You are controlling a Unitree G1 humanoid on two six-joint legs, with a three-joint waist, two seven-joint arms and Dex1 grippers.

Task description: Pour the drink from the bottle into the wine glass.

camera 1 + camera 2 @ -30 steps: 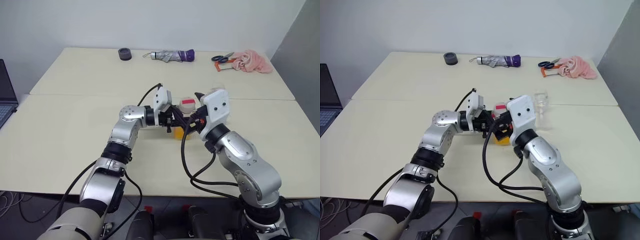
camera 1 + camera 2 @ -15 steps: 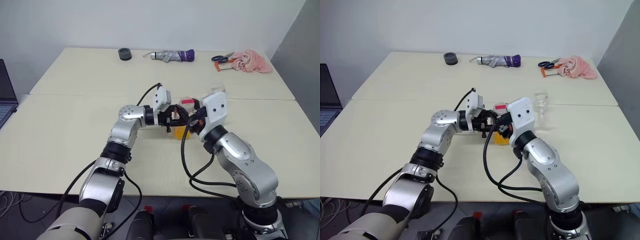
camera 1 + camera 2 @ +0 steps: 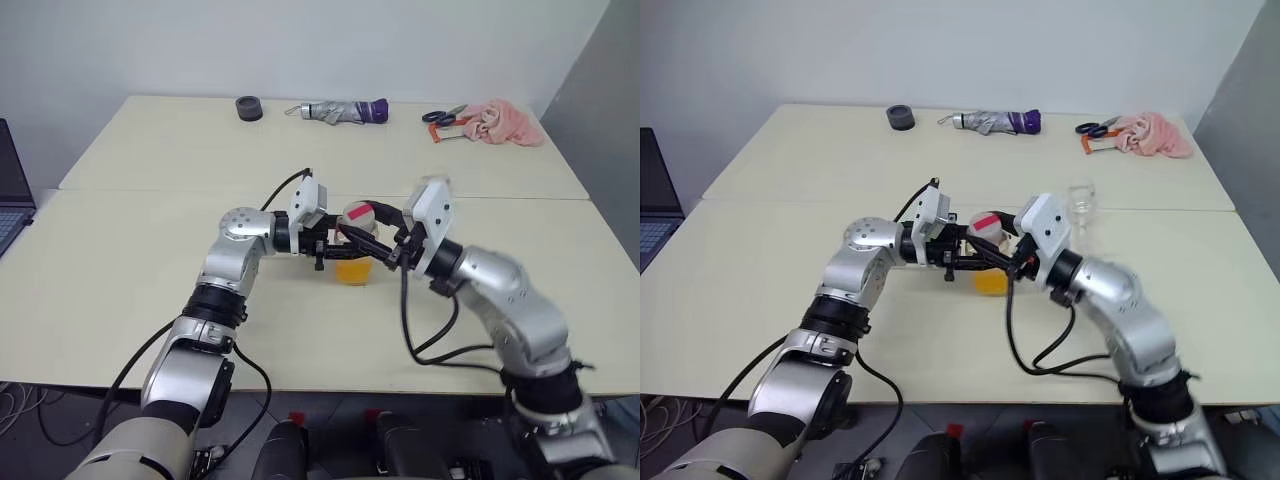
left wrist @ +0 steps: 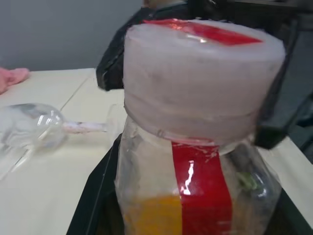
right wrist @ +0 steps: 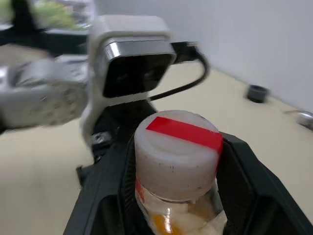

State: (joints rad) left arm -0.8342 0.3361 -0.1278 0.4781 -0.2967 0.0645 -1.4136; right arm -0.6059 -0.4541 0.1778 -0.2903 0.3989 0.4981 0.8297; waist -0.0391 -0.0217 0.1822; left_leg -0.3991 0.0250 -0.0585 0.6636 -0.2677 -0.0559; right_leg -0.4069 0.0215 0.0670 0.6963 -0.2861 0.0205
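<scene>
The bottle (image 3: 354, 262) is upright at mid-table, with orange drink (image 3: 990, 283) in its lower part and a red strip across its white cap (image 5: 177, 152). My left gripper (image 3: 342, 252) reaches in level from the left and is shut on the bottle's body. From the right, my right gripper (image 3: 373, 233) comes in level with its black fingers (image 5: 239, 181) closed on either side of the cap. The empty wine glass (image 3: 1081, 200) lies on its side on the table just behind my right wrist, and also appears past the bottle as the wine glass (image 4: 29, 129).
Along the far edge of the table (image 3: 130, 290) lie a black round object (image 3: 249, 107), a folded umbrella (image 3: 345, 111), scissors (image 3: 445, 117) and a pink cloth (image 3: 505, 123). A laptop (image 3: 12, 190) sits off the left side.
My right gripper turned a little beside the bottle and closed on the cap, its elbow moving out to the right. The left gripper drew the bottle slightly left.
</scene>
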